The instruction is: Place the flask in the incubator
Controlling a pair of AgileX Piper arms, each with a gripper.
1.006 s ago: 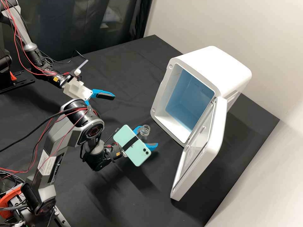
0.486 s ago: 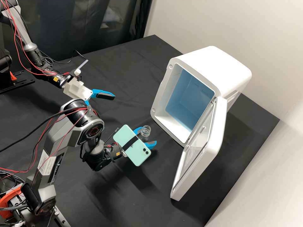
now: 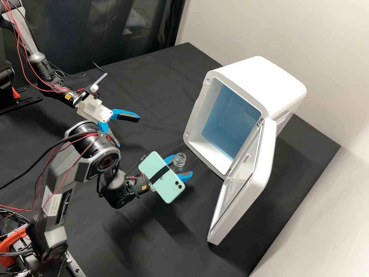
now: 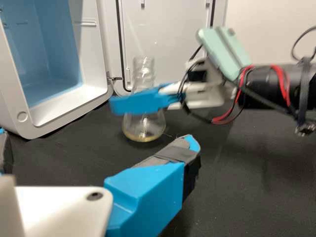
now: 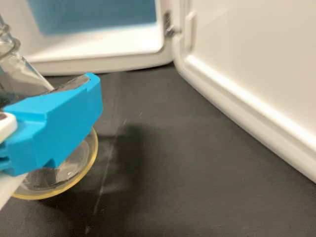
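We see the flask (image 3: pixel 178 159) held upright just above the black bench (image 3: pixel 161 77), just in front of the open mouth of the white incubator (image 3: pixel 265 84) — its long axis vertical, neck and open rim pointing straight up, wide base just off the surface. The right gripper (image 3: pixel 179 166) sits low around it with its blue fingers closed on it, one on each side of the glass cone. The left gripper (image 3: pixel 127 132) hangs well back from the flask, its fingers spread wide, and the incubator's door (image 3: pixel 246 181) stands swung open beside the flask.
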